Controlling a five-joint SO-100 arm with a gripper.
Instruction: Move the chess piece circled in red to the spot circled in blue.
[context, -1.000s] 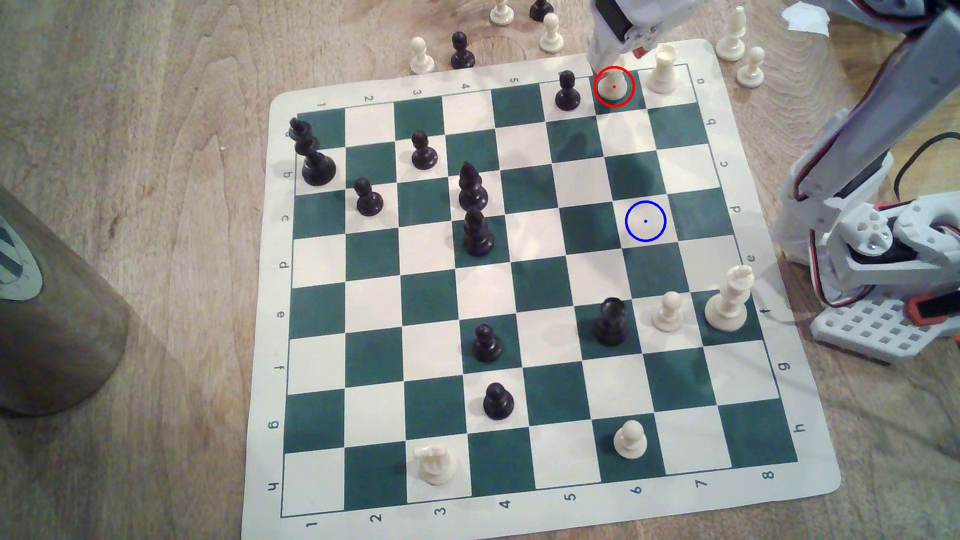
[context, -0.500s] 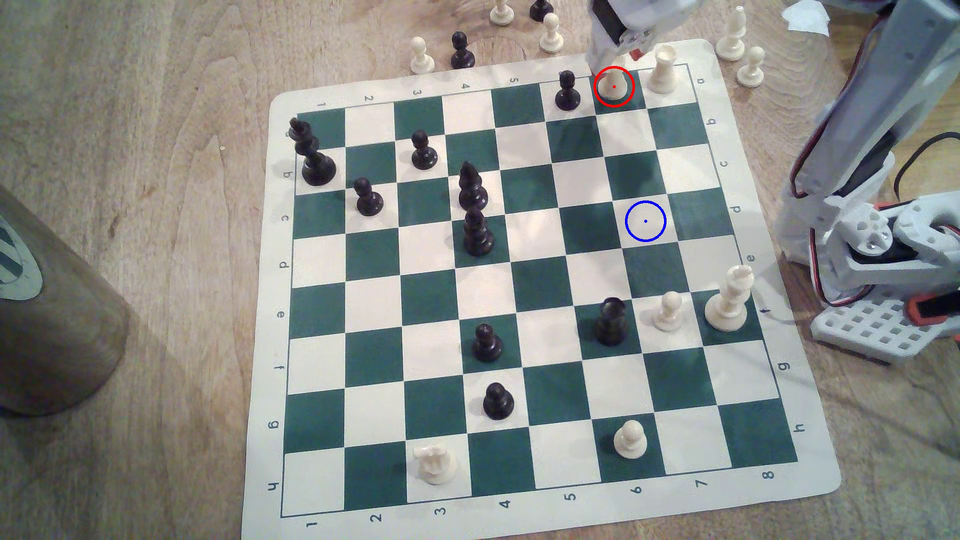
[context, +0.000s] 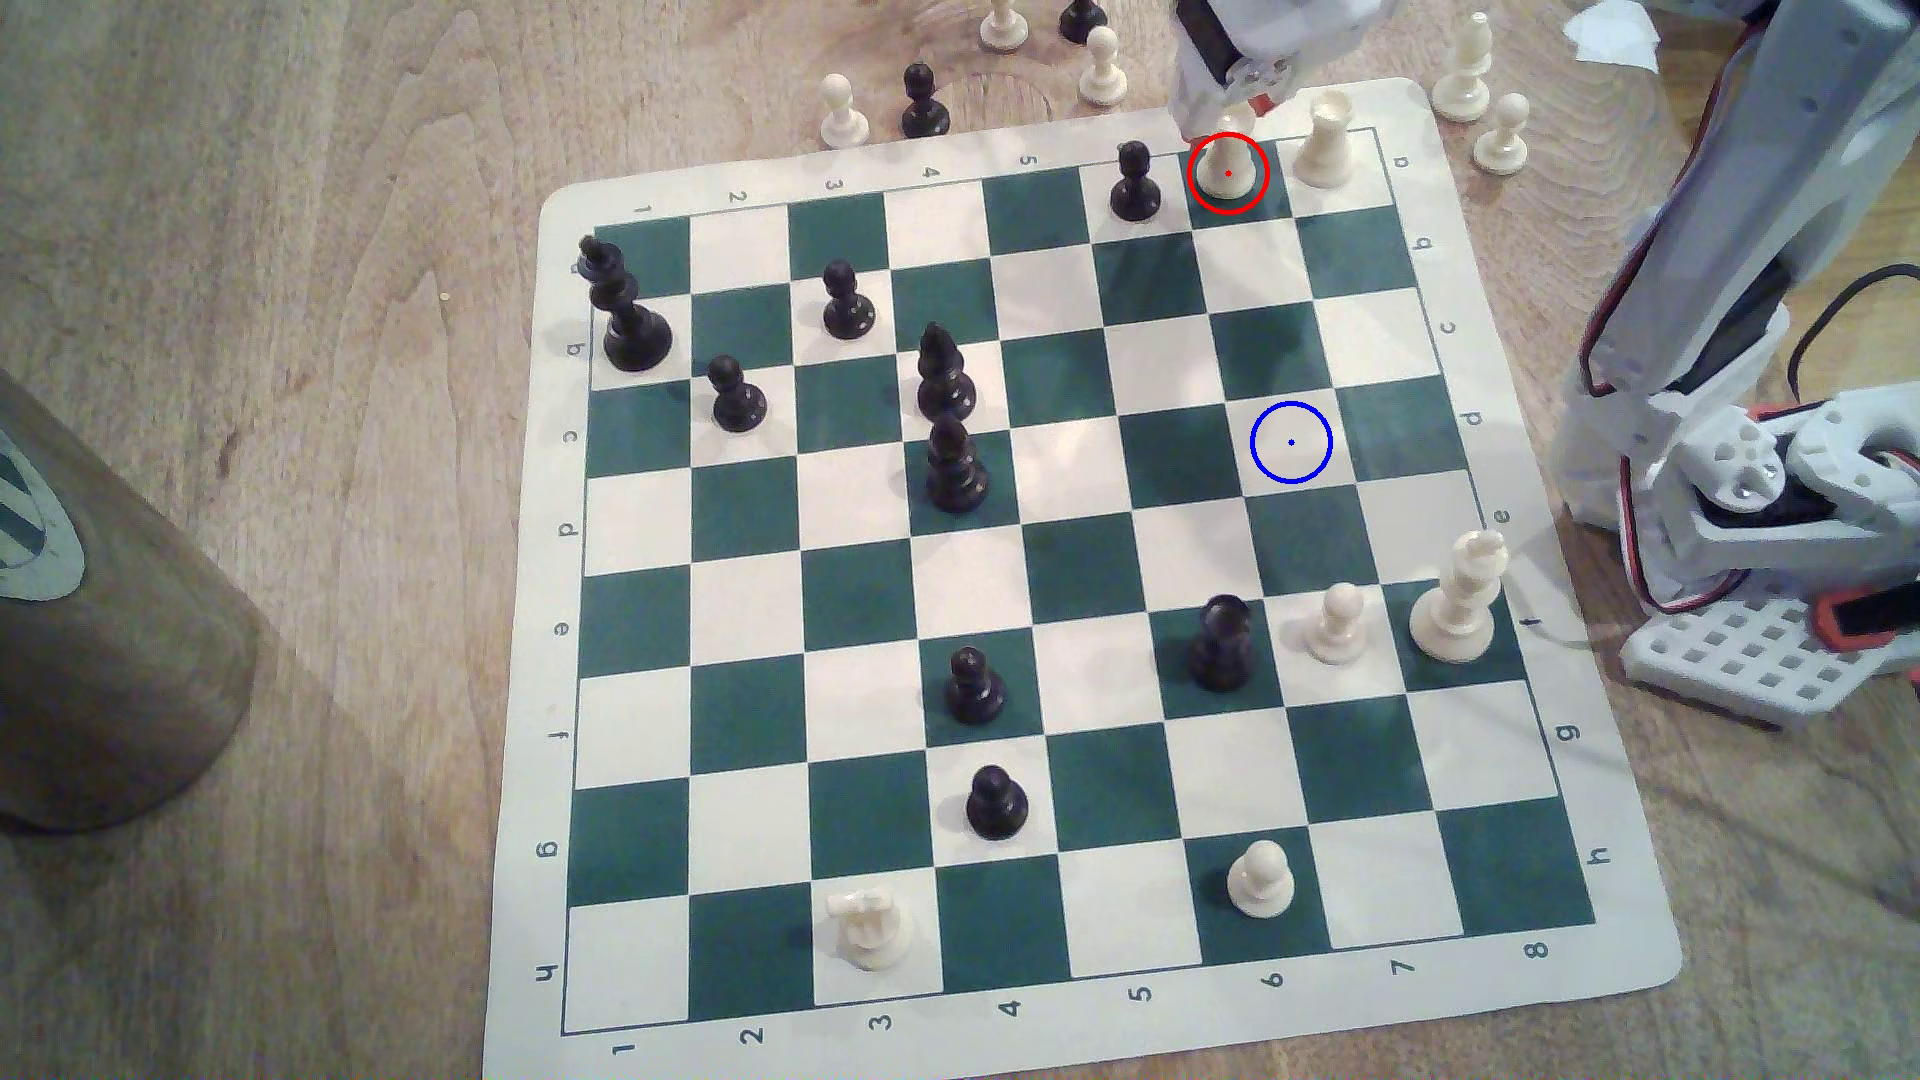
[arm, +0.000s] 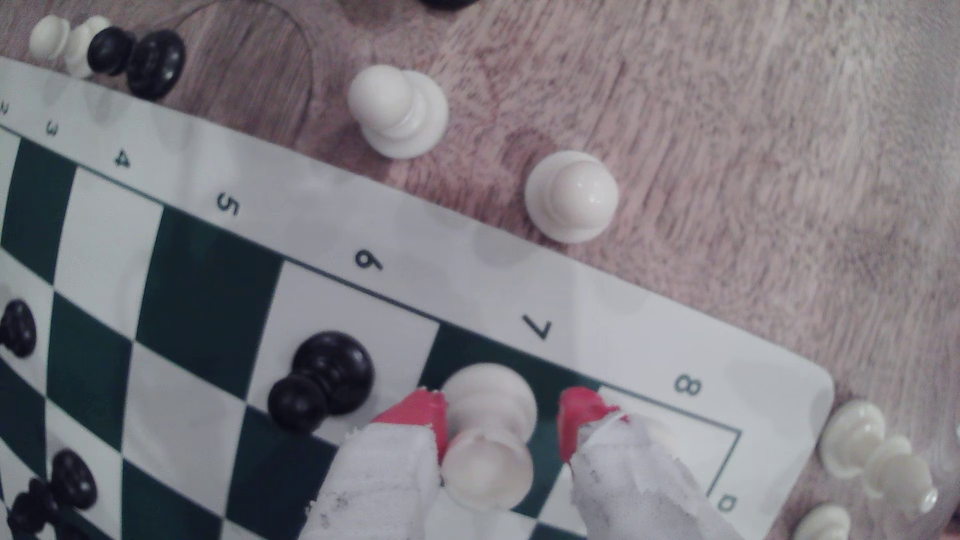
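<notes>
Nothing is moved yet: my gripper (arm: 501, 415) straddles the rook (arm: 488, 431) on its red-ringed square, jaws apart, unclosed; the blue-ringed square (context: 1290, 442) waits well away.

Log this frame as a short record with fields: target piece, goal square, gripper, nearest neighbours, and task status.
target piece: cream rook in the red ring, upright on a green edge square
goal square: cream square with blue ring, empty
gripper: gripper straddles the rook, one red fingertip touching it, a gap on the other side
nearest neighbours: black pawn and second cream rook on adjacent squares
task status: rook not yet lifted
</notes>
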